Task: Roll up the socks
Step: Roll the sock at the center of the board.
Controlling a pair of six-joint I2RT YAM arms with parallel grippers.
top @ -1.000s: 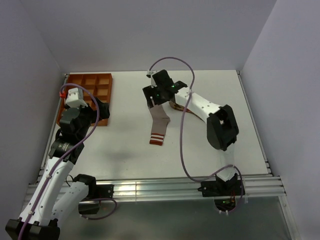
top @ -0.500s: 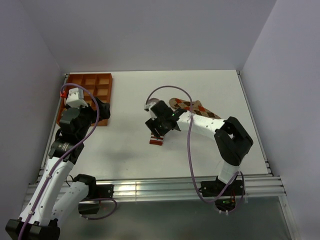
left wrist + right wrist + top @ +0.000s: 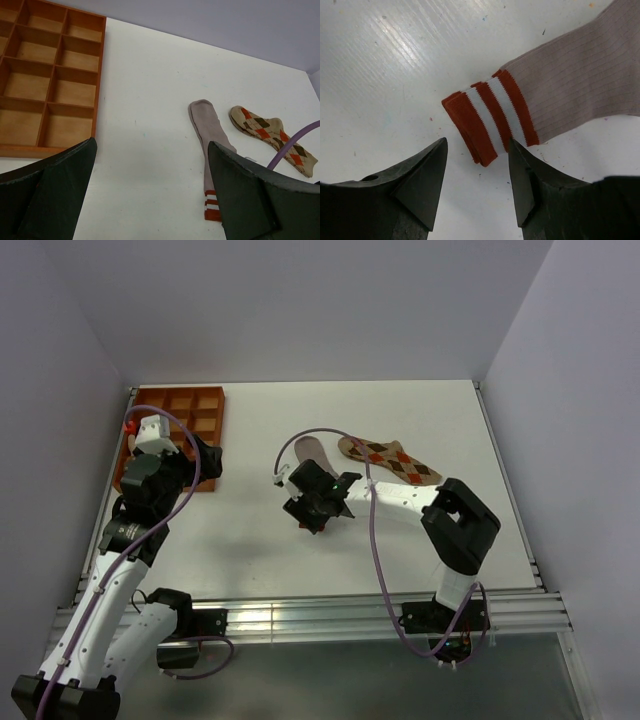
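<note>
Ribbed cloth sock [image 3: 580, 75] on scuffed, glossy table [image 3: 380, 75].

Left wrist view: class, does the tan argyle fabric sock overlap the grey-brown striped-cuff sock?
No: bare table shows between the tan argyle sock and the grey-brown sock.

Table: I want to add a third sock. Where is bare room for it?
Bare: the strip between the tray and the grey sock, and the back right corner beyond the argyle sock. Crowded: the middle, where the right gripper hangs over the striped cuff.
</note>
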